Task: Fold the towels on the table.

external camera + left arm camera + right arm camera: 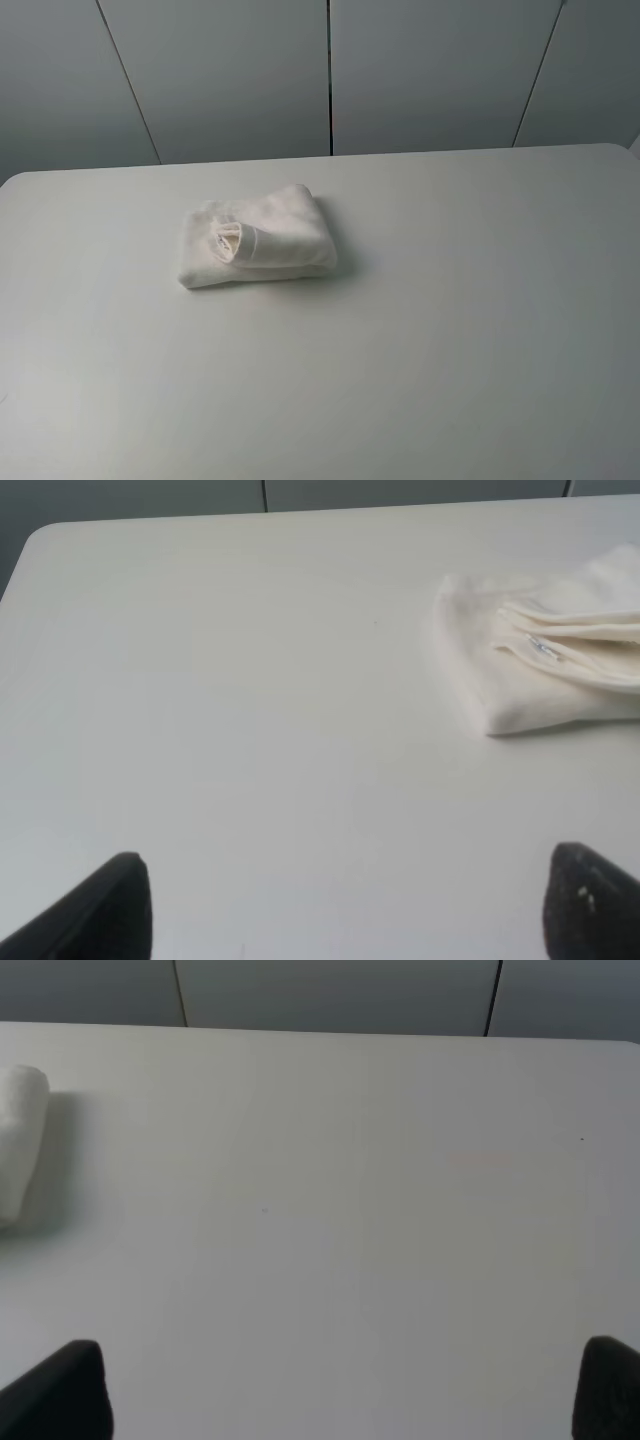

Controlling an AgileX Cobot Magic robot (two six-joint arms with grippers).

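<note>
Towel handling was judged from the fingers outward. The left gripper point(345, 905) was seen with its two dark fingertips point(110, 905) set wide apart and nothing held between them; the right gripper point(345, 1390) was likewise spread wide and empty, both raised over bare table point(480, 330) and well apart from the cloth. The towel point(258, 248) lay left of centre toward the far edge, already bundled into a thick, compact packet with a rolled hem and a small label point(543, 648) showing on its upper layers. It was judged soft, light and limp, liable to sag or unroll if lifted by one layer. A hold at a corner or folded edge, pinching all layers together, was considered safest.
</note>
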